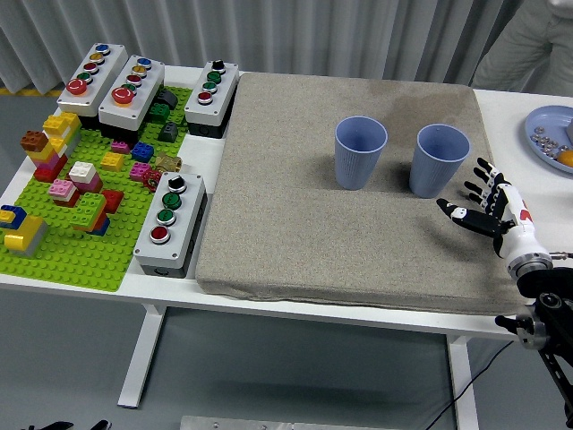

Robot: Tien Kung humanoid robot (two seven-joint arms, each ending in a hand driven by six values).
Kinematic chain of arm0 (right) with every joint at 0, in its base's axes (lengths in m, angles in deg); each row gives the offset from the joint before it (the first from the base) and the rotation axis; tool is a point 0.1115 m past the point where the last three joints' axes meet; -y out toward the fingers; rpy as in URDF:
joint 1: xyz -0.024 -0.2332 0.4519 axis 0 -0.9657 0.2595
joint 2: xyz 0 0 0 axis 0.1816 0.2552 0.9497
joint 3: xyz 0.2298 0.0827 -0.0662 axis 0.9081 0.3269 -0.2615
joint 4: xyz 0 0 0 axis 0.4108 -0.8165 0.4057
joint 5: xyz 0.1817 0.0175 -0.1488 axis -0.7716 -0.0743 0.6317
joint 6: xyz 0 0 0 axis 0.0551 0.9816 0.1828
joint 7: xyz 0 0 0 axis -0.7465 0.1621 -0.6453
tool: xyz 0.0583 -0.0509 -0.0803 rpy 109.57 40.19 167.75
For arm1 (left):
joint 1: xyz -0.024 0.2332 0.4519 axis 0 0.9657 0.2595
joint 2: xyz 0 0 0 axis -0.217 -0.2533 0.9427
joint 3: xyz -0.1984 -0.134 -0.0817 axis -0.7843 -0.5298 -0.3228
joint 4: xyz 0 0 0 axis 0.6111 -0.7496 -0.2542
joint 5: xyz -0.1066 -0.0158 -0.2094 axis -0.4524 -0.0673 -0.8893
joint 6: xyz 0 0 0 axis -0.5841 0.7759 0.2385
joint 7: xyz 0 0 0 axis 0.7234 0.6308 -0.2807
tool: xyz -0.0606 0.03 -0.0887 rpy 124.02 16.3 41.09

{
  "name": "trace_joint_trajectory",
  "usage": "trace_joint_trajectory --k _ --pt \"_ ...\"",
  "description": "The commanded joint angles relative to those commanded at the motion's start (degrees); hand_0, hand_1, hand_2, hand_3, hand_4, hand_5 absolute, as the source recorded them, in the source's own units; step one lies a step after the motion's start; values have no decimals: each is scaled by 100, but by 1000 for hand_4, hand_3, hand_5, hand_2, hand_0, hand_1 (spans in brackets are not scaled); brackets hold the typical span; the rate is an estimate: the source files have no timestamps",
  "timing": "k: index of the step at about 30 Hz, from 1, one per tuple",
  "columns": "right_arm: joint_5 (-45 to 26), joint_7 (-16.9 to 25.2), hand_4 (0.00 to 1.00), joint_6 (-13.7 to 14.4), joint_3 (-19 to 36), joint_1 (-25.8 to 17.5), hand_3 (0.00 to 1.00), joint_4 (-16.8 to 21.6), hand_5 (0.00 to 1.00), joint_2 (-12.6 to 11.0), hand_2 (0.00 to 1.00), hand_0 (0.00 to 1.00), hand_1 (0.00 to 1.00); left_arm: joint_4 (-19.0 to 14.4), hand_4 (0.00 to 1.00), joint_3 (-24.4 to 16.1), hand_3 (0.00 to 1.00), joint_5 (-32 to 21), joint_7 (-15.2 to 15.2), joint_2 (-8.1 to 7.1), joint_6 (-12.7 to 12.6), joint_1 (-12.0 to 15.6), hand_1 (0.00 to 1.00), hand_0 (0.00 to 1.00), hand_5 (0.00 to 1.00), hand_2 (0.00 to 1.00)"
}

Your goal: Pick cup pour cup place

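Note:
Two blue cups stand upright on the grey mat (295, 215): the left cup (360, 152) and the right cup (440, 160), a small gap between them. My right hand (481, 204) is at the mat's right edge, just right of and slightly nearer than the right cup. Its fingers are spread with the thumb pointing left, and it holds nothing and touches neither cup. I cannot see into the cups well enough to tell their contents. My left arm does not show.
A blue plate (548, 125) with small items sits at the far right. Left of the mat are a green brick baseplate (76, 242) with several bricks and several button boxes (170, 224). A person's sleeve (537, 40) shows at the top right.

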Motion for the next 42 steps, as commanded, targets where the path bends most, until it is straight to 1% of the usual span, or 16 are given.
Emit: trace_joint_trajectory --k 15,27,42 --pt "-84 16 873 -3 -61 108 939 -113 170 57 953 916 857 0 510 11 707 7 -1 -2 2 -20 781 766 998 820" --pt "-179 34 870 -30 -193 405 934 -396 181 168 952 912 857 0 511 41 707 9 7 -3 3 -26 782 765 998 820" --pt "-216 29 863 -55 -245 586 927 -542 185 248 948 912 856 0 511 88 706 -5 3 -16 9 -36 782 764 998 821"
